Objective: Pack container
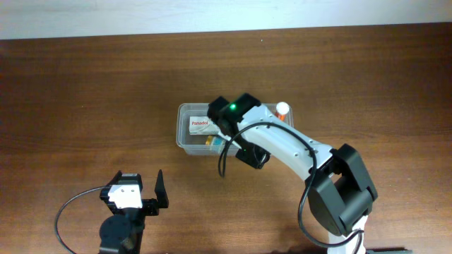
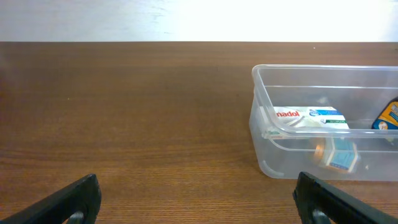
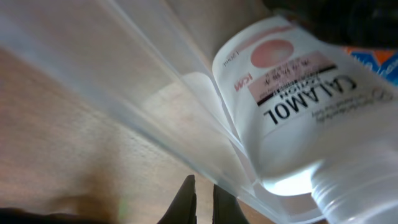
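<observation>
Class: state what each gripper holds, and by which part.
Left gripper: open, holding nothing. Right gripper: narrow-set tips by the container wall, clear of the Calamol bottle; whether they pinch the wall cannot be told.

One container [image 1: 185,113] is counted on the one tabletop [image 1: 85,92]. Inside it are seen one white Panadol box [image 2: 311,117], one white Calamol lotion bottle [image 3: 298,112], and two blue-and-orange items: a small pack [image 2: 341,155] and a partly cut-off piece [image 2: 388,115] whose kind cannot be told. Two arms are counted, each fitted with one tool, the left tool [image 2: 199,205] and the right tool [image 3: 202,202], two in all.
</observation>
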Available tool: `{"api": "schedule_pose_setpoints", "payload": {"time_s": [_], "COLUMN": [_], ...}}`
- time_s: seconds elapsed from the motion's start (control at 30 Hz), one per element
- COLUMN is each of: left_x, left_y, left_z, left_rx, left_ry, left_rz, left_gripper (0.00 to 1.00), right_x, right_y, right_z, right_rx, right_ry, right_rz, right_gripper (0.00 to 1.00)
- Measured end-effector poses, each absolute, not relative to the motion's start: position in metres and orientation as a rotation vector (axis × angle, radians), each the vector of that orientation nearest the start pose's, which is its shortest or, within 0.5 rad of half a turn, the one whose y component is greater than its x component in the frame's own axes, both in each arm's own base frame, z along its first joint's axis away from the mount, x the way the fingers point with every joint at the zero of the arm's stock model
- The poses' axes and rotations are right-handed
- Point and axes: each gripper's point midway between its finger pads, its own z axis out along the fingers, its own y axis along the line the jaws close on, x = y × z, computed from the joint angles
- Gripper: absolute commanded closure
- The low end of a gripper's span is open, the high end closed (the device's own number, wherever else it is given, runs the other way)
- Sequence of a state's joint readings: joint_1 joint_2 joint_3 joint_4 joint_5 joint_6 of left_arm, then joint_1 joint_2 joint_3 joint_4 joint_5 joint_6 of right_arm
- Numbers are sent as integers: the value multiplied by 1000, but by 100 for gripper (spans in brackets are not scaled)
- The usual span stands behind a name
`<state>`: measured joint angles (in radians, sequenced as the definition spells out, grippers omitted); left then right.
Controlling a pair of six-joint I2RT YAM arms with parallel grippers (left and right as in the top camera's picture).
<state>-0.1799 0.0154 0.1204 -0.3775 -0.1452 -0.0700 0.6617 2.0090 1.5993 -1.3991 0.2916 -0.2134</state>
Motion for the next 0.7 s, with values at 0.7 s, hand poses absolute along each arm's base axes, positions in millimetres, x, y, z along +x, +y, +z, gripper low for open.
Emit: {"api": "schedule_pose_setpoints", "payload": {"time_s": [0.7], "left_x": [229], "left_y": [-16], "left_z": [137], "left_rx": [-1], "left_ry": [1841], "left_rz": [-41], "left_gripper": [0], "right_x": [267], "right_y": [179], "right_z": [87], "right_rx": [-1473], "right_ry": [2985], "right_rz": [-380], "right_gripper": [96]}}
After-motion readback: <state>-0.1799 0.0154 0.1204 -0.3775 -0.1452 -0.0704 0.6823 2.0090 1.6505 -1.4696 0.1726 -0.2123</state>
